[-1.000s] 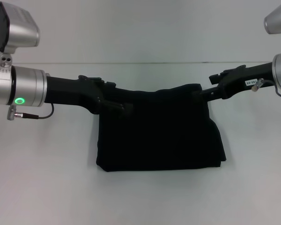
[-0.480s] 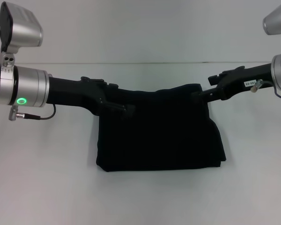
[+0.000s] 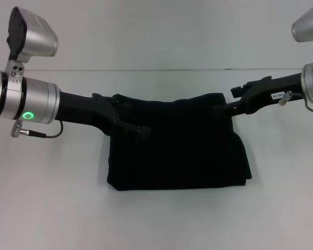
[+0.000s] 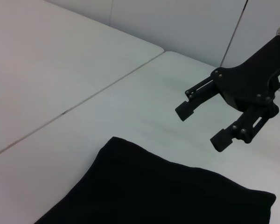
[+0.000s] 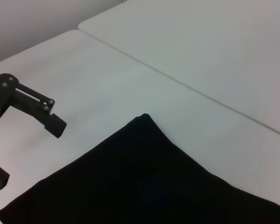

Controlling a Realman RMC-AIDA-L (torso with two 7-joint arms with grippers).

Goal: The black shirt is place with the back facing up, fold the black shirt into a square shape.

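You have the black shirt (image 3: 180,143) folded into a rough rectangle, lying flat on the middle of the white worktop (image 3: 52,208). At its far left corner your left end effector (image 3: 141,130) hovers with jaws spread apart. At the far right corner, your right end effector (image 4: 203,125) also hangs open, gripping nothing.

Left gripper (image 3: 141,131) and right gripper (image 4: 203,125) both hover with jaws apart.
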